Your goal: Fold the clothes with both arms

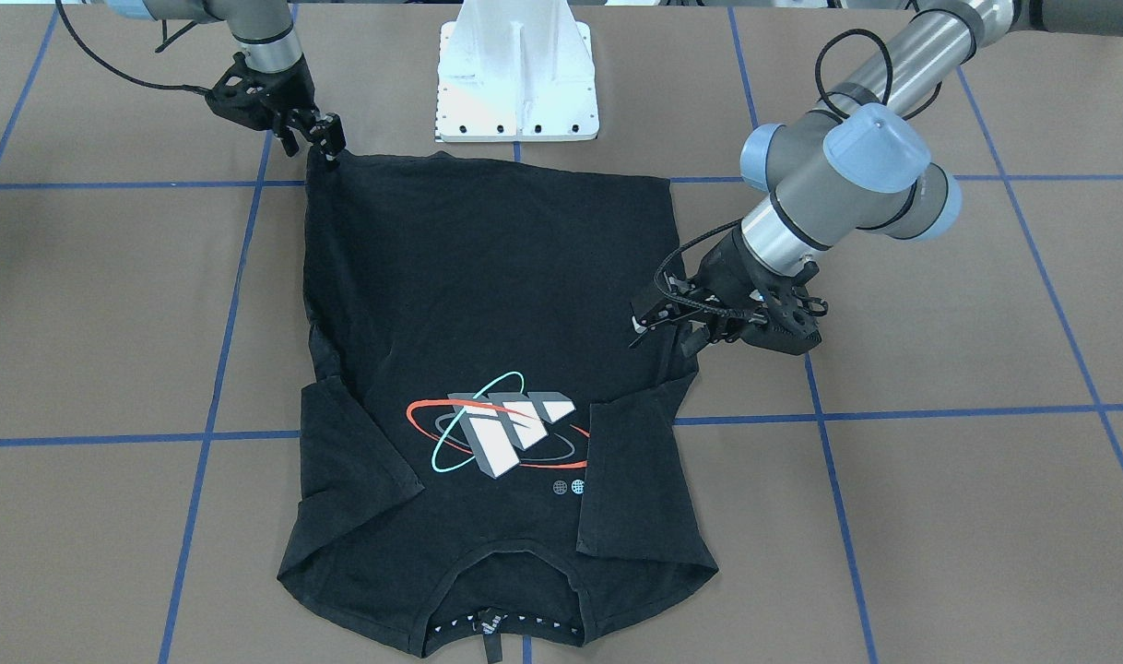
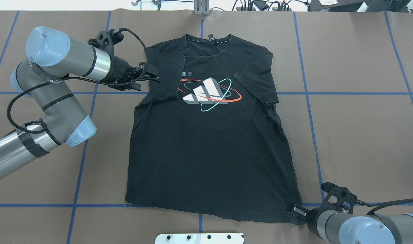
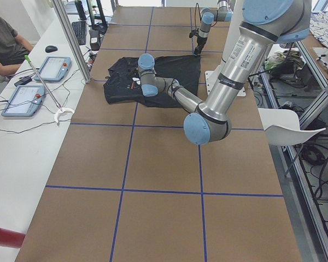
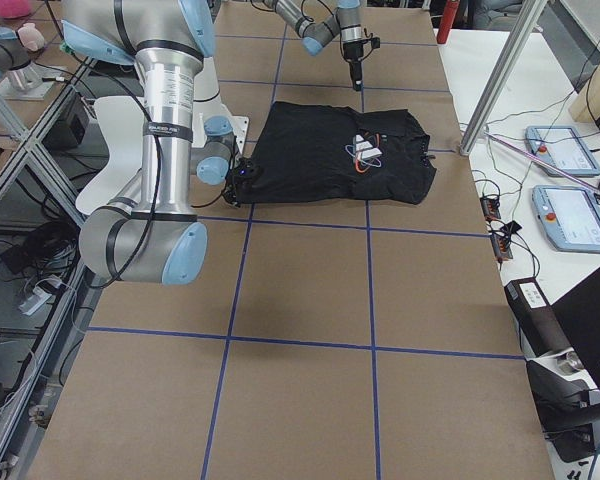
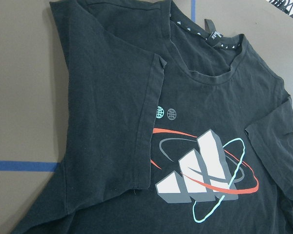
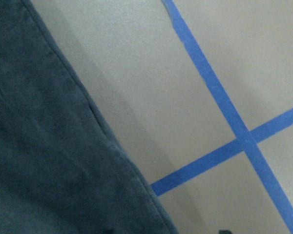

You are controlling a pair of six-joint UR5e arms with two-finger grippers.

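clamps the right pincer (image 2: 293, 209) on the t-shirt (image 2: 210, 152) hem corner, holds the left pincer (image 2: 155, 76) released at its sleeve (image 2: 165, 79).

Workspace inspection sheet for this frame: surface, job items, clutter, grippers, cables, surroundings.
Surface: brown table with a blue tape grid, flat.
Job's things: black T-shirt lies print up, both sleeves folded in, collar away from the robot.
Clutter: nothing seen.
Grippers: left gripper looks open beside the folded sleeve; right gripper pinches the hem corner, which is slightly raised.
Cables: black cable loops off the left wrist; a second cable trails from the right wrist.
Surroundings: white base stand; side bench with pendants and a seated person.
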